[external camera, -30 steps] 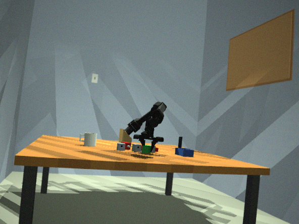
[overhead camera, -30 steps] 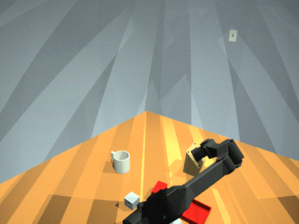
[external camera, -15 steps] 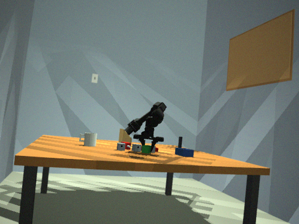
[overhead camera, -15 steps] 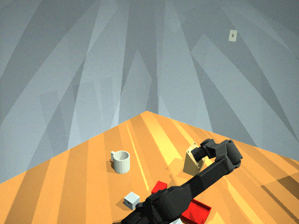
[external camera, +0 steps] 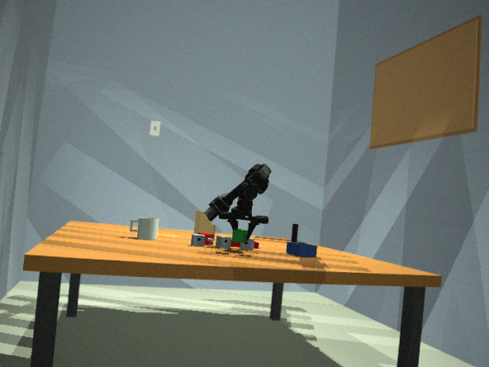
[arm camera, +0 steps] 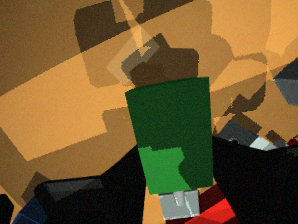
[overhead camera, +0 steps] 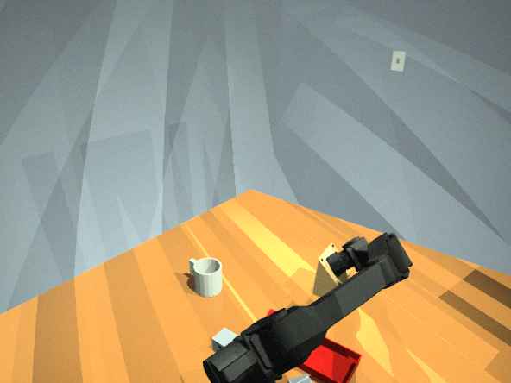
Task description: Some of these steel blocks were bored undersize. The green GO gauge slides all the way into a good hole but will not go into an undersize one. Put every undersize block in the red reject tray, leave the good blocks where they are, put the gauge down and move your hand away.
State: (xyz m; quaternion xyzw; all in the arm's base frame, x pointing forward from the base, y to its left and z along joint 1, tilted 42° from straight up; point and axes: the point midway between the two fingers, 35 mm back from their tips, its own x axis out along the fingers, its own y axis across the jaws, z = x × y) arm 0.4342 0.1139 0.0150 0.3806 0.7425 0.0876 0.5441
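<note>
Got a striped orange wood table (overhead camera: 129,293) (external camera: 124,264) (arm camera: 50,125) here. Three steel blocks (overhead camera: 223,337) (external camera: 223,242) (arm camera: 180,209) down near the fingers (external camera: 251,231), one just beside them. Red tray (overhead camera: 334,362) (external camera: 256,245) (arm camera: 225,210) near them too, plus a small red piece (overhead camera: 270,311) (external camera: 205,238) a bit farther off. Blue base with black post (external camera: 301,249) (arm camera: 27,212) apart from them, tan wedge (overhead camera: 325,278) (external camera: 202,223) beyond, white mug (overhead camera: 208,280) (external camera: 148,228) well away.
</note>
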